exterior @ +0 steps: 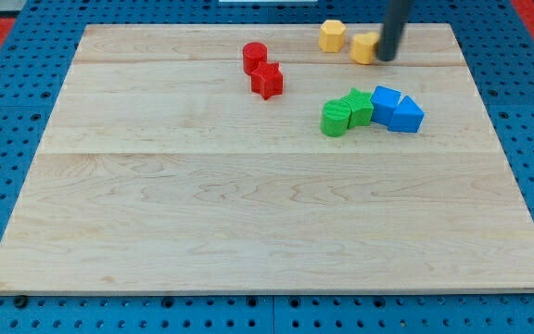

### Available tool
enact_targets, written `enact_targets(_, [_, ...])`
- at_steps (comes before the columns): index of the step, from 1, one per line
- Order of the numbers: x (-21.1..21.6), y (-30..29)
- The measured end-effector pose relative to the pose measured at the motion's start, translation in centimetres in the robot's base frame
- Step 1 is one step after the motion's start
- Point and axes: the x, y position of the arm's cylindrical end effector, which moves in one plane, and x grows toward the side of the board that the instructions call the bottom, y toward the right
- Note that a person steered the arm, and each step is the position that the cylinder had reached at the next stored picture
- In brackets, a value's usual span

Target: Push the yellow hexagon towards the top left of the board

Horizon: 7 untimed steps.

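The yellow hexagon [332, 35] sits near the board's top edge, right of centre. A second yellow block [364, 47] lies just to its right, its shape partly hidden by the rod. My tip [385, 58] rests on the board against the right side of that second yellow block. The hexagon stands a small gap to the left of this block, apart from my tip.
A red cylinder [254, 57] and a red star-like block [267, 81] touch each other left of the hexagon. A green cylinder [336, 119], a green block [359, 107] and two blue blocks [385, 103] [406, 116] cluster below. The wooden board [248, 223] lies on a blue pegboard.
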Motion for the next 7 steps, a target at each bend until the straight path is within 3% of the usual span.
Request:
enact_targets(1, [0.0, -4.7])
enact_targets(2, [0.6, 1.0])
enact_targets(3, [-2.6, 7.0])
enact_targets(4, [-7.4, 6.4])
enact_targets(5, [-7.3, 1.1])
enact_targets(6, [-7.2, -9.3])
enact_targets(7, [-7.3, -11.5])
